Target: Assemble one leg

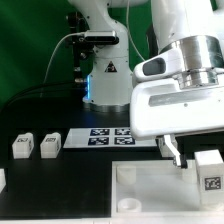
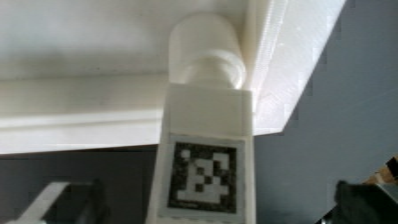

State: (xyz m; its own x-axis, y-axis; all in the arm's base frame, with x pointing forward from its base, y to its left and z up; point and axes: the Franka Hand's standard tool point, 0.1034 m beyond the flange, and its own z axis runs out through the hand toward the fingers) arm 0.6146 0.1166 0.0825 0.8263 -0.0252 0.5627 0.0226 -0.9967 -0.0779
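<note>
**Item 1, leg** [image 1: 208, 170]: a white block-like post with a black-and-white tag on its face. It stands upright at the lower right of the exterior frame, on the right-hand corner of the top. In the wrist view its rounded end meets that corner.

**Item 2, end effector** [image 2: 212, 200]: released. Its fingers [image 2: 54, 205] stand on either side of the leg, with a gap showing on each side.

**Item 3, top** [image 1: 140, 195]: a large white tray-like panel, lying flat at the bottom right of the exterior frame.

**Item 4, marker board** [image 1: 110, 137]: flat on the desk [image 1: 60, 185], mid-frame, just behind the top.

**Item 5, spare legs**: two alike, side by side at the middle left [image 1: 22, 146] [image 1: 48, 145], well apart from the top.
</note>
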